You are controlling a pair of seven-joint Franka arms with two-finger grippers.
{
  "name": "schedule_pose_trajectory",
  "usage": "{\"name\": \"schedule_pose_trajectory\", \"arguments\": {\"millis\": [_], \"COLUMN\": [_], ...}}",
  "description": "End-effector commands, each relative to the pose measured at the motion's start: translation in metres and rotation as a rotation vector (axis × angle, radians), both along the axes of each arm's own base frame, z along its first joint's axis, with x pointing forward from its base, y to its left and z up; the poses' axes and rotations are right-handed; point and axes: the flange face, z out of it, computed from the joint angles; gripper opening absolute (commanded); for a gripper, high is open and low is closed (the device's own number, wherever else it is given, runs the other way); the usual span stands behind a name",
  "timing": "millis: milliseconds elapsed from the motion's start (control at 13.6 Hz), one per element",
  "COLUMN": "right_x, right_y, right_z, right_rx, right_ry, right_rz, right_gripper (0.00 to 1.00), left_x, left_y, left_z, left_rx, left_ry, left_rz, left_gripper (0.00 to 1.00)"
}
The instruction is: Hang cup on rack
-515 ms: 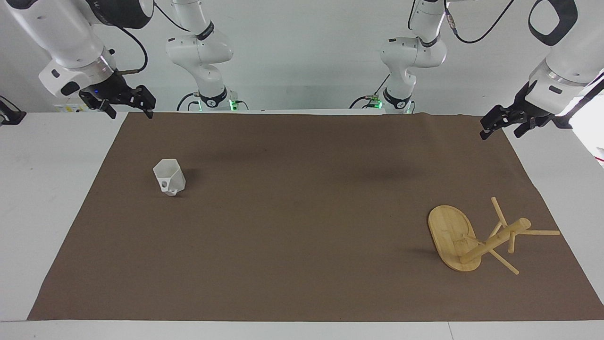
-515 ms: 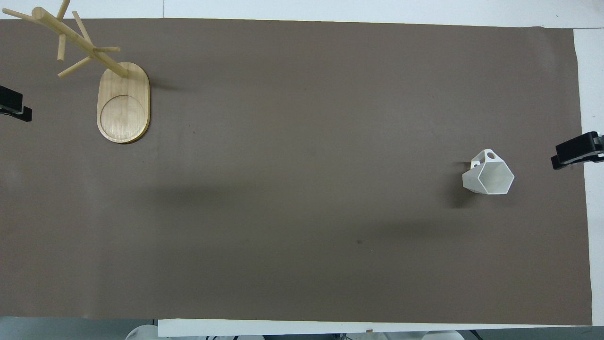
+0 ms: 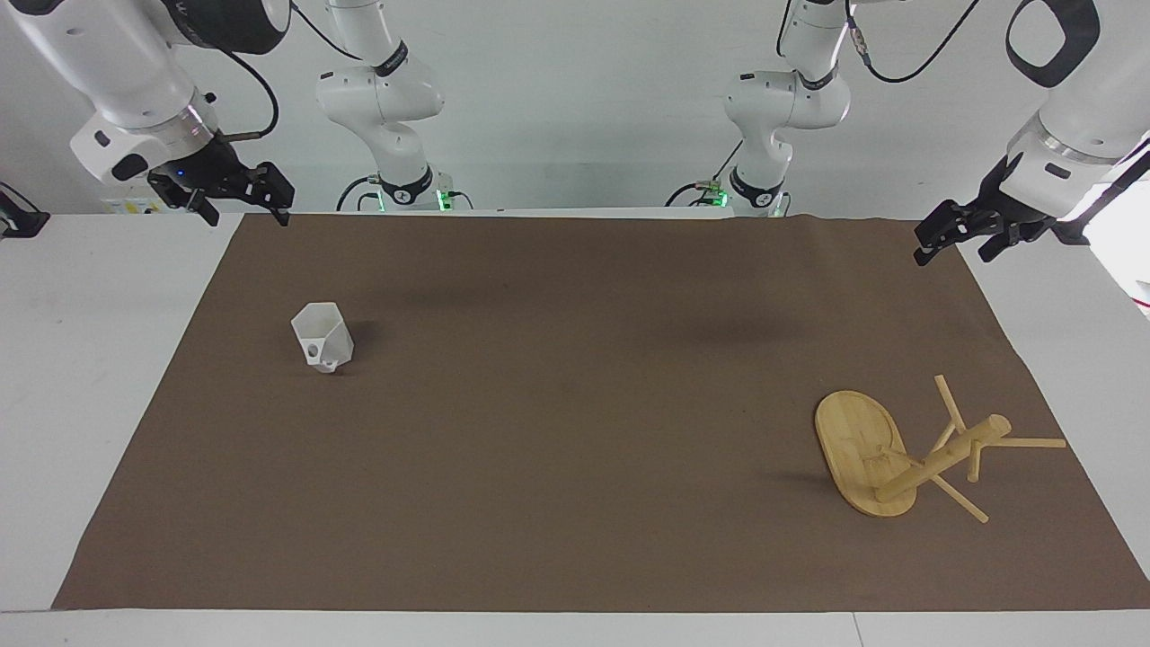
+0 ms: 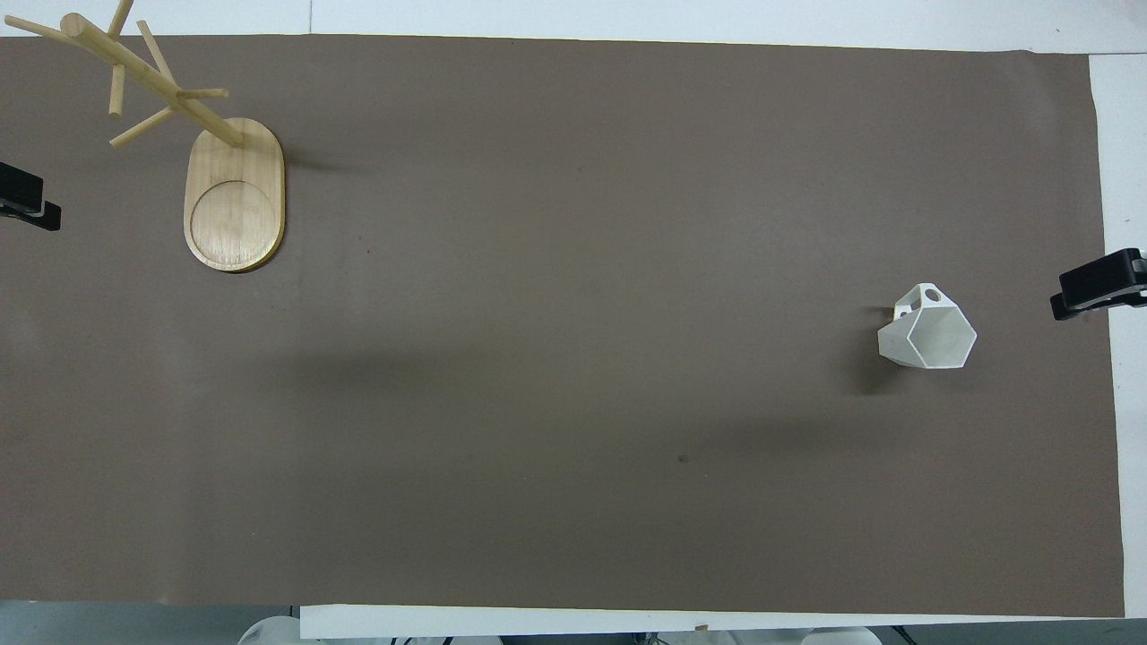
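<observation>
— Bamboo first: your light bamboo mug tree (image 3: pixel 885 458) stands toward the left arm's end of the brown mat (image 3: pixel 575 422) — stiff, light, easily tipped.

— And the small white faceted cup (image 3: pixel 322 336)?

— Upright toward the right arm's end; likely light, rigid, slick — take its rim wall. Right gripper (image 3: pixel 235 193) and left gripper (image 3: pixel 966 232) hover open, empty. Overhead, the pegs are cropped.
</observation>
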Motion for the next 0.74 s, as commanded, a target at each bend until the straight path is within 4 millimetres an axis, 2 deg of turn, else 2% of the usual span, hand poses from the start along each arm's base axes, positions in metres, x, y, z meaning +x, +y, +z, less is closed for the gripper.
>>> {"name": "schedule_pose_trajectory", "arguments": {"millis": [0, 221, 368, 662], "right_x": [-0.005, -0.001, 0.005, 0.02], "right_y": [0.001, -0.017, -0.044, -0.134], "right_z": [0.004, 0.002, -0.009, -0.071], "right_rx": [0.028, 0.123, 0.221, 0.434], "right_ry": [-0.018, -0.062, -0.106, -0.25], "right_rz": [0.125, 0.467, 0.689, 1.174], "right_gripper": [1.0, 1.0, 1.0, 1.0], "left_x": [-0.006, -0.006, -0.006, -0.006], "left_y": [0.002, 0.002, 0.002, 0.002], "left_z": [0.0, 0.0, 0.0, 0.0], "left_rx": [-0.006, -0.006, -0.006, -0.006], "left_ry": [-0.004, -0.004, -0.004, -0.004], "left_rz": [0.013, 0.013, 0.013, 0.013], "left_gripper": [1.0, 1.0, 1.0, 1.0]}}
